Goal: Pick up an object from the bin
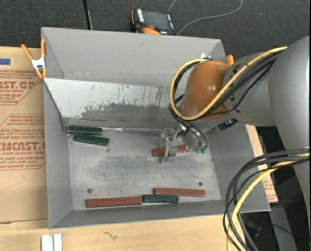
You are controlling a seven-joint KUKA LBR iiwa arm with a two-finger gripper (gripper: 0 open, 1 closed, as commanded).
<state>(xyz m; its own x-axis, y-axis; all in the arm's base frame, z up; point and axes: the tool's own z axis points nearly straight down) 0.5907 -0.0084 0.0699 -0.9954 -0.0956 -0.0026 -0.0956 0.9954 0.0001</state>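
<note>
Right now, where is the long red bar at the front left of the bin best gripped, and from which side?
Probably its middle, from straight above, with the gripper closing across the narrow width. The red bar lies flat along the front wall; a green bar seems to touch its right end, so the ends offer less room.

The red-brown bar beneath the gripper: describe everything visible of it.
The red-brown bar is a short, flat, matte strip. Its material is unclear. It lies right of centre on the bin floor, running left to right. The gripper covers its middle, leaving both ends showing. No other loose thing touches it.
</note>
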